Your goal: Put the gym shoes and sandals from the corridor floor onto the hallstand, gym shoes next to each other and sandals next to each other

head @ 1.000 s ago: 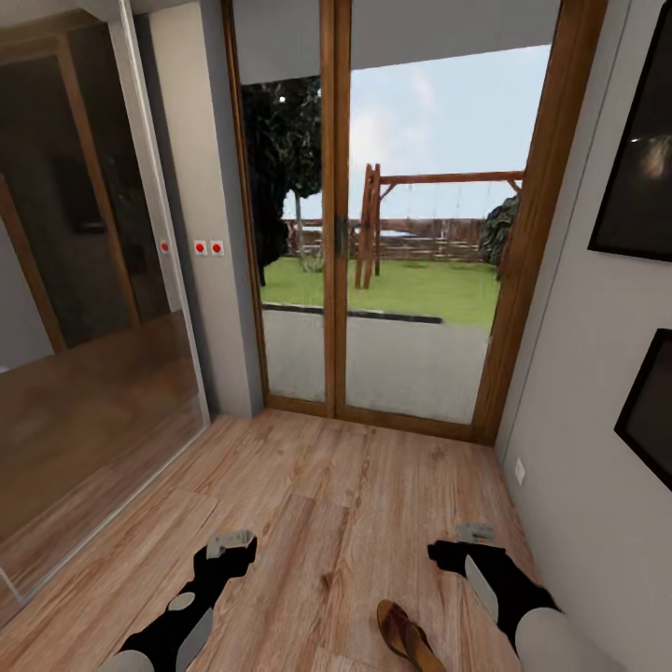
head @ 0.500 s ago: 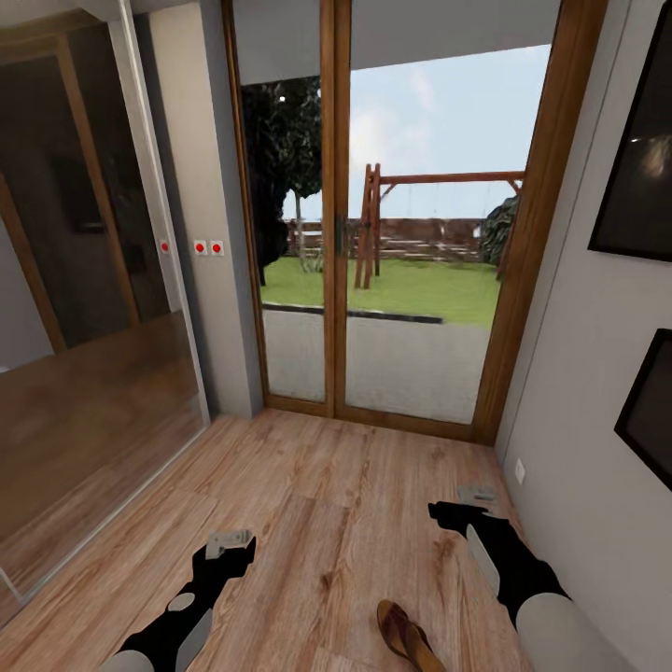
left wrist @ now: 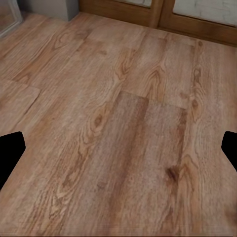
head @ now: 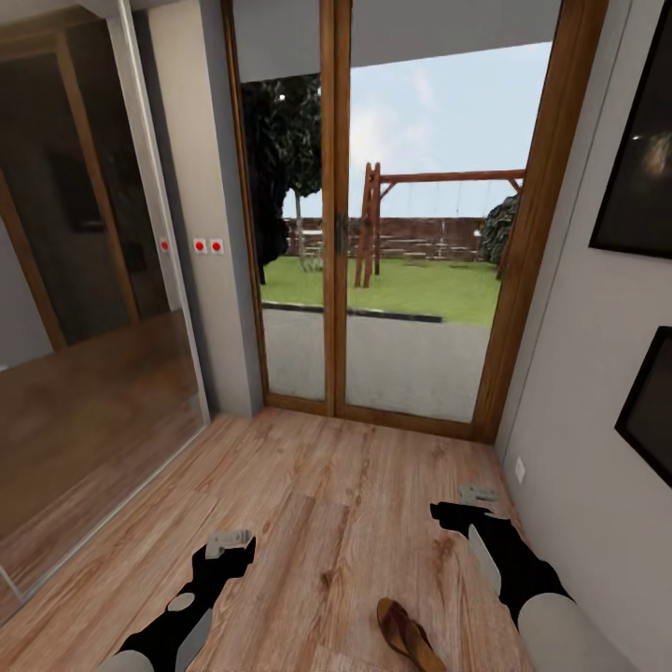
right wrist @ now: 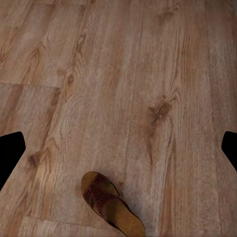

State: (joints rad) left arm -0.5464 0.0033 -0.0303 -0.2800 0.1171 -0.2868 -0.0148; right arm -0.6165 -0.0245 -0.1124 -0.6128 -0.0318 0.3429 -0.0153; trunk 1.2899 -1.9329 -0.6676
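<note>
- I am holding my left claw (head: 231, 541) low over the wood floor (head: 327, 485), fingers spread wide apart and gripping nothing; in the left wrist view the two dark fingertips (left wrist: 11, 153) are sitting at opposite edges with bare planks between them.
- I am holding my right claw (head: 478, 493) out near the grey wall (head: 579, 439), also spread wide and gripping nothing.
- One sandal (head: 408, 635) is lying flat on the floor, behind my right claw and toward my left claw, between my two arms, closer to the right one.
- In the right wrist view the sandal (right wrist: 111, 202) is lying sole-down, its long axis running diagonally across the planks, touching neither fingertip.
- Ahead of both claws, glass doors (head: 411, 233) are showing a garden with a swing frame (head: 373, 224).
</note>
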